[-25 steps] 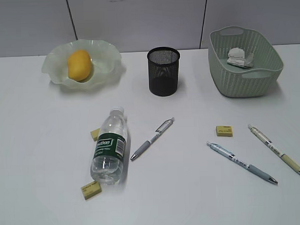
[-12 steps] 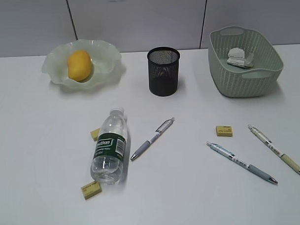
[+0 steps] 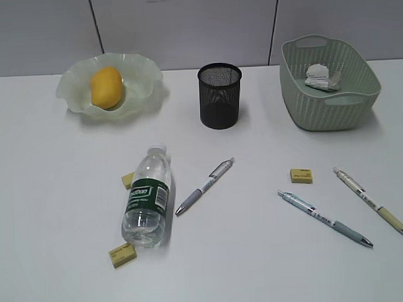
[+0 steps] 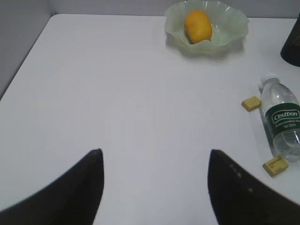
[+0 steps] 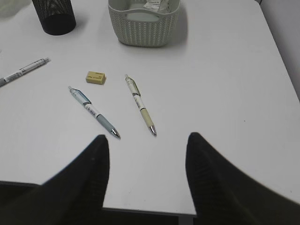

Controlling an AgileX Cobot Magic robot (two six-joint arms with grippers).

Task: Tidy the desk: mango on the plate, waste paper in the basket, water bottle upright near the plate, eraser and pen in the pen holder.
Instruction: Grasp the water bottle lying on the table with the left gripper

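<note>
The mango [image 3: 106, 87] lies in the plate [image 3: 140, 77] at the back left. The waste paper [image 3: 323, 77] sits inside the basket [image 3: 359, 104] at the back right. Between them stands the pen holder [image 3: 220, 96]. The water bottle [image 3: 148, 196] lies on its side, cap pointing away, with one eraser [image 3: 128, 180] by its neck and another [image 3: 122, 254] at its base. A grey pen [image 3: 204, 186] lies right of it. My left gripper [image 4: 154, 152] is open over bare desk, left of the water bottle [image 4: 282, 124]. My right gripper [image 5: 147, 137] is open near the desk's front edge.
On the right lie a third eraser [image 3: 301, 175], a blue-grey pen [image 3: 324, 218] and a cream pen [image 3: 372, 202]; in the right wrist view both pens' tips point towards my fingers. Neither arm shows in the exterior view. The desk [image 3: 258, 268] ends just below my right gripper.
</note>
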